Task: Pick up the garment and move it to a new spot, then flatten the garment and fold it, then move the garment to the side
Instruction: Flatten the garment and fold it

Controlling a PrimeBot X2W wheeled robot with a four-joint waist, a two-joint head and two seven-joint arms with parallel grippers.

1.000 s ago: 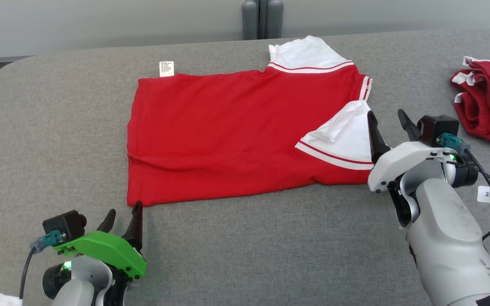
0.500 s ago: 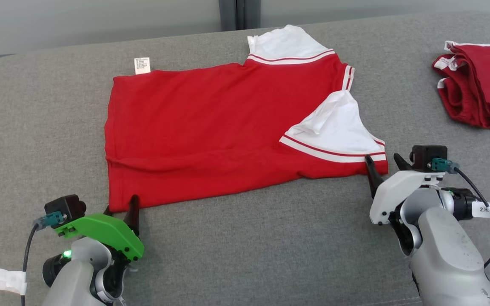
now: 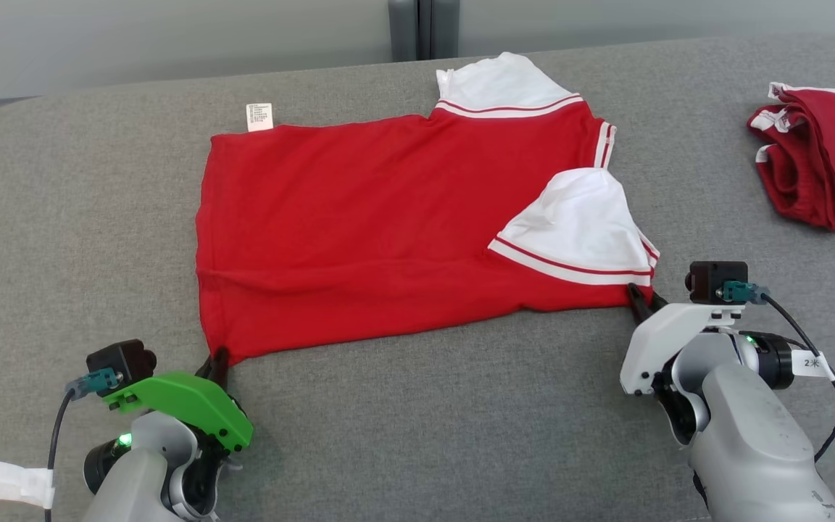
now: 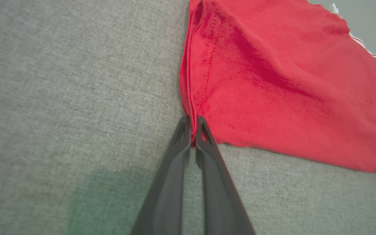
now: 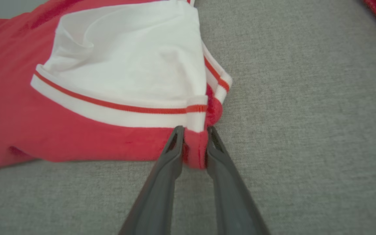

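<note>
A red garment (image 3: 388,232) with white sleeves and striped trim lies spread on the grey table (image 3: 425,428), one white sleeve folded inward onto the body. My left gripper (image 3: 216,360) is shut on the garment's near left hem corner; in the left wrist view its fingertips pinch the red hem (image 4: 192,129). My right gripper (image 3: 640,299) is closing on the near right corner, where the right wrist view shows red cloth (image 5: 194,153) bunched between the fingers just below the white sleeve (image 5: 132,65).
A second red garment (image 3: 820,163) lies crumpled at the table's right edge. A white label (image 3: 259,116) sticks out at the far left corner of the spread garment. Bare grey table stretches along the front between my arms.
Both grippers came down to the garment's near corners, the left one now shut and the right one still closing; the right one drew back from beside the sleeve. The head camera also shifted.
</note>
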